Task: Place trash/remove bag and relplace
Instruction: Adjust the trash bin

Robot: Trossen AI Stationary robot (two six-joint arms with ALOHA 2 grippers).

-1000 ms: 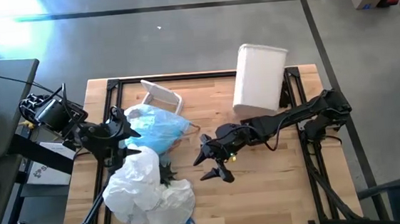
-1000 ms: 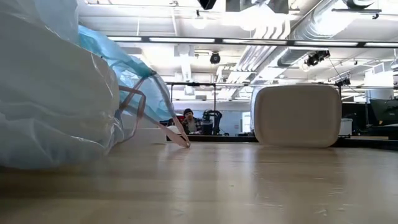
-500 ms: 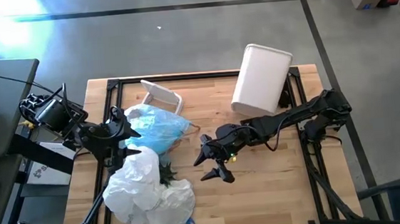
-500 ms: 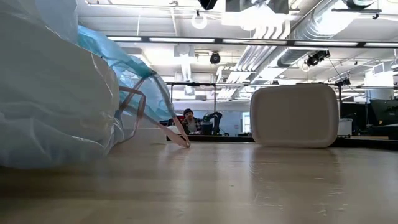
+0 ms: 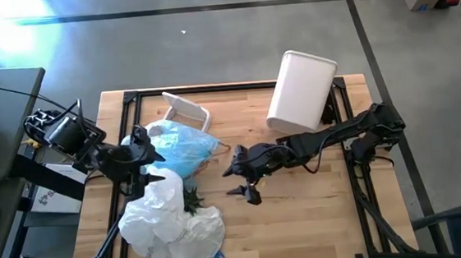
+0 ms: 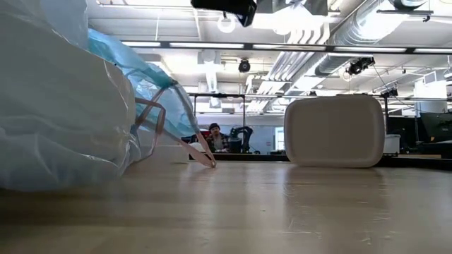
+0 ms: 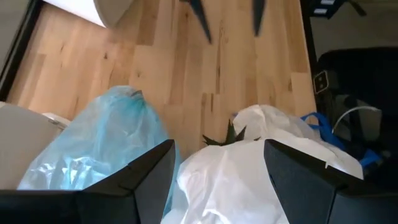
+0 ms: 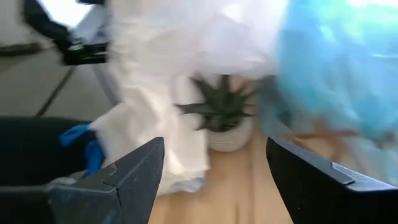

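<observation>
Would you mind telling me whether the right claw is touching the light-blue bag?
Apart. In the high view the right claw hangs open over bare wood, with a strip of tabletop showing between it and the light-blue bag.

The light-blue bag [image 5: 181, 146] lies crumpled and bulging on the table's left half, just before my left hand [image 5: 145, 158]; its thin, translucent, crinkly plastic touches a white bag [image 5: 165, 216] nearer the front edge
</observation>
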